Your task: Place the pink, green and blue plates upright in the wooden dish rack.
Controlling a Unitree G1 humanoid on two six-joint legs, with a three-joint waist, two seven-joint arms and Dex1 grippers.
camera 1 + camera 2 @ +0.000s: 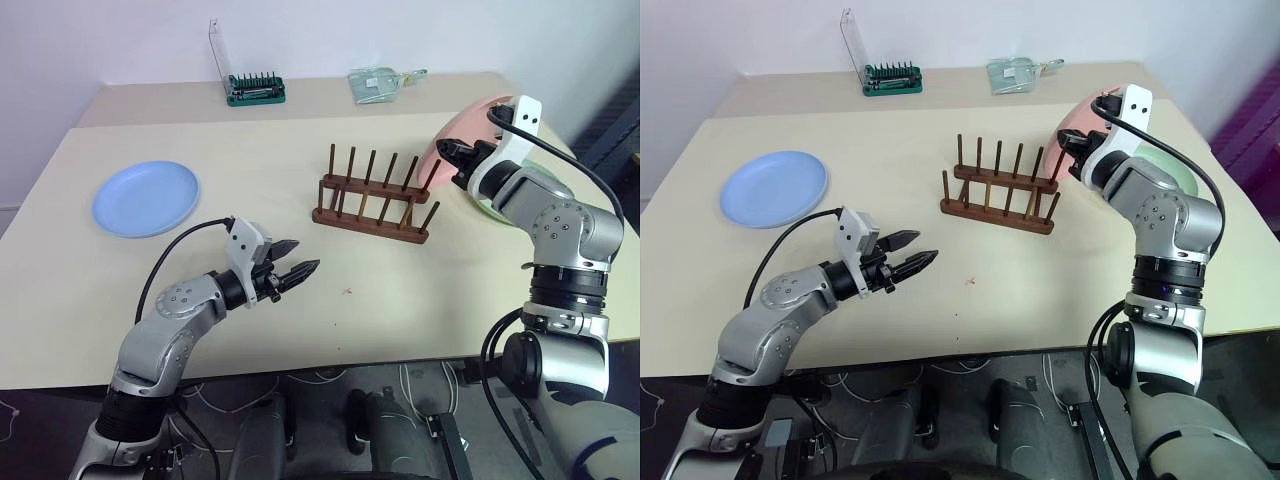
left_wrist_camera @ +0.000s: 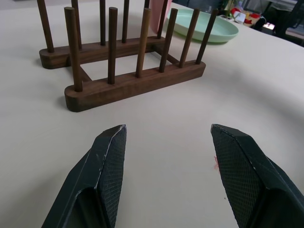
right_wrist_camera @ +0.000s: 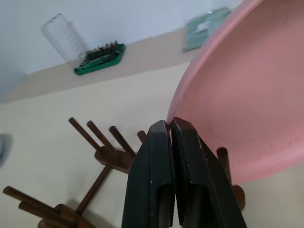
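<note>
Carefully lower pink plate (image 3: 247,90), clamped at rim by right gripper (image 3: 171,124); thin edge grip risks slipping against wooden dish rack (image 1: 372,196) pegs.

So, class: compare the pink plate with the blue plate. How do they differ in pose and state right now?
The pink plate is tilted up off the table, its rim pinched in the right gripper, whose jaws are shut; the blue plate lies flat and untouched. The pink plate sits beside the wooden dish rack; the blue plate is well off to the rack's left. Both are round, and neither is in the rack yet.
</note>
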